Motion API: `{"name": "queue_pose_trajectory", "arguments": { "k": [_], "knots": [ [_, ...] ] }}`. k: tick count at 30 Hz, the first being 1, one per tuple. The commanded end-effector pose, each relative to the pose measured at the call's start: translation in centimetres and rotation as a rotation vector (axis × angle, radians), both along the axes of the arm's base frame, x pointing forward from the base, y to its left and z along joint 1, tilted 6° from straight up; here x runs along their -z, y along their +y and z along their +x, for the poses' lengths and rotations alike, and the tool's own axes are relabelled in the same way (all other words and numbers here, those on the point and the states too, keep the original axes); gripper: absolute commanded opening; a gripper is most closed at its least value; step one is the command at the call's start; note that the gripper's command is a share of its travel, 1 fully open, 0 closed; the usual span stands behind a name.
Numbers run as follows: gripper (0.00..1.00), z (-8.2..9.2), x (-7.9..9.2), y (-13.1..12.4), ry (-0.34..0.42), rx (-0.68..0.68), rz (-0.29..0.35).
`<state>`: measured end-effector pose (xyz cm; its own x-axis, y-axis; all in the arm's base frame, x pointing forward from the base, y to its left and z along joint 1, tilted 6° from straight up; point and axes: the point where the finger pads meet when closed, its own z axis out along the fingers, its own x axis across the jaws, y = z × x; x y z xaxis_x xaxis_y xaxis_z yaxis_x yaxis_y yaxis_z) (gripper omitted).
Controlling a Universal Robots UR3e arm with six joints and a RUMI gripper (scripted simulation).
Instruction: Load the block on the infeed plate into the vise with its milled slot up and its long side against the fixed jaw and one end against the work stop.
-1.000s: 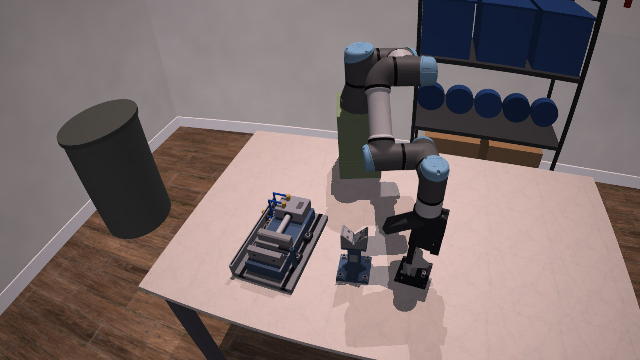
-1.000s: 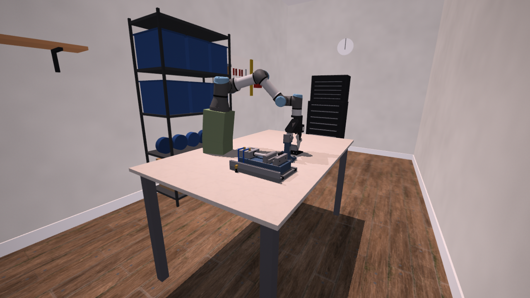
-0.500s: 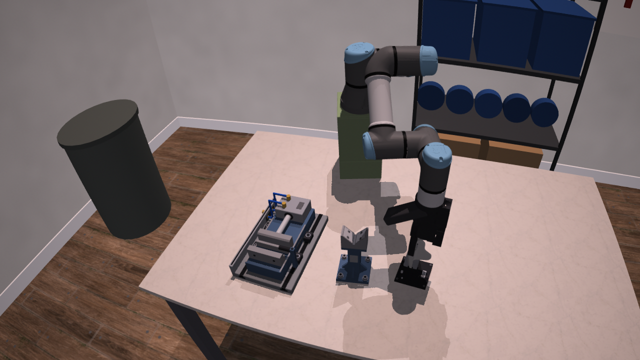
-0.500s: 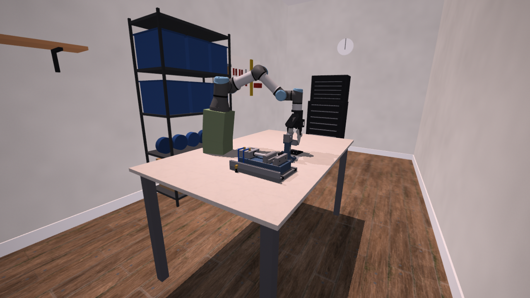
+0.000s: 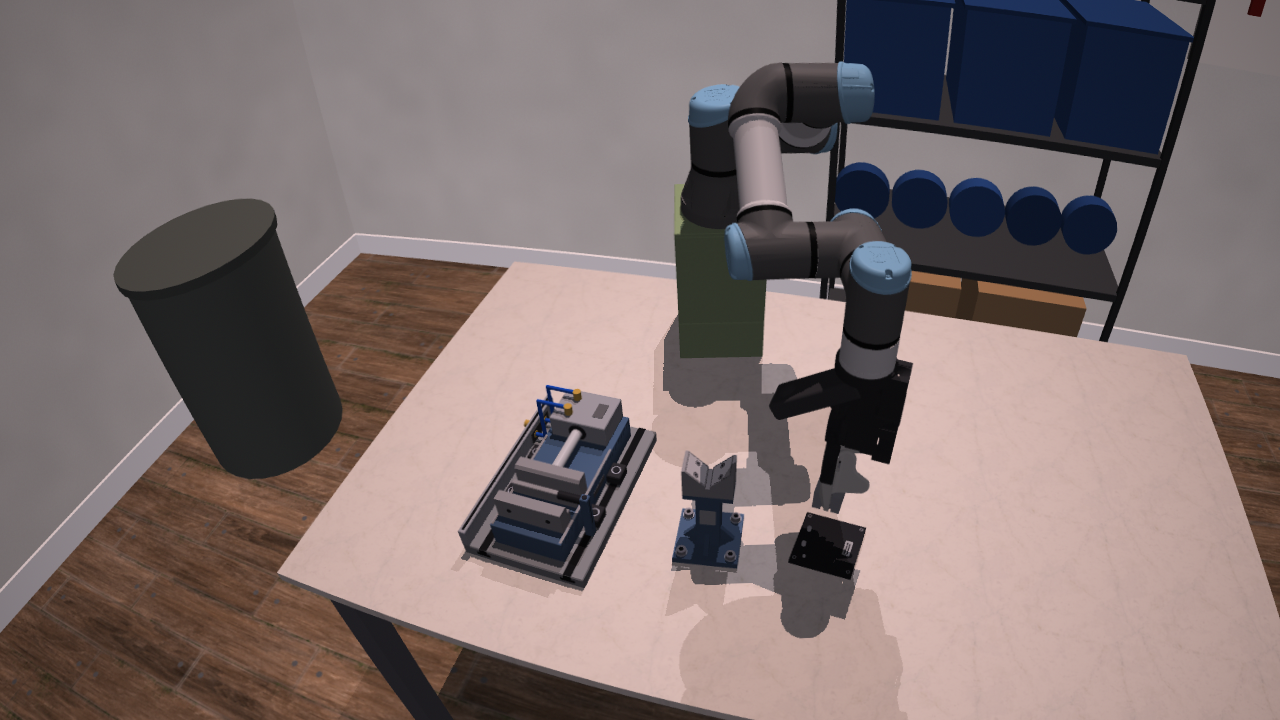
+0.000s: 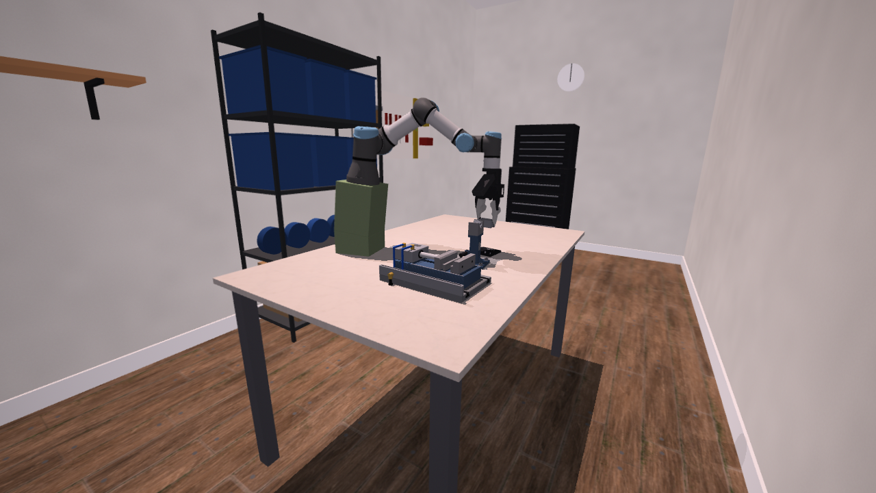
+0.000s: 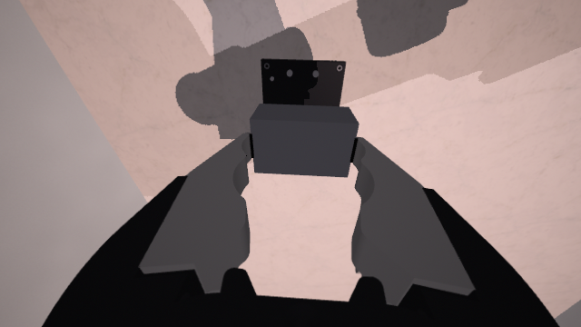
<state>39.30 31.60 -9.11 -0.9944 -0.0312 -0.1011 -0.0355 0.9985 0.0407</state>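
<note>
Gripper (image 5: 827, 501) (image 6: 486, 219) (image 7: 301, 137), clamped on block (image 6: 487, 222) (image 7: 300, 147); best carried high leftward over V-block (image 5: 708, 483) (image 6: 475, 229), level

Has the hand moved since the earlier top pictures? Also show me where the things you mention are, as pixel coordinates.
Yes. The hand (image 5: 827, 501) (image 6: 487, 222) (image 7: 301, 137) has risen, with the block (image 6: 488, 222) (image 7: 301, 147), off the infeed plate (image 5: 819, 552) (image 6: 490, 251) (image 7: 290, 84), judged against that plate.
</note>
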Motion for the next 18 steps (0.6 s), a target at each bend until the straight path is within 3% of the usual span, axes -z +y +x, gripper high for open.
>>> {"name": "queue_pose_trajectory", "arguments": {
  "k": [1, 9, 11, 18],
  "knots": [
    [0.00, -0.2, -2.7, -0.1, -0.003, 0.000, 0.002],
    [0.00, -0.6, -6.3, -0.3, -0.003, 0.000, 0.002],
    [0.00, -0.6, -6.3, -0.3, -0.003, 0.000, 0.002],
    [0.00, -0.9, -8.7, -0.4, -0.003, 0.000, 0.002]
  ]
}}
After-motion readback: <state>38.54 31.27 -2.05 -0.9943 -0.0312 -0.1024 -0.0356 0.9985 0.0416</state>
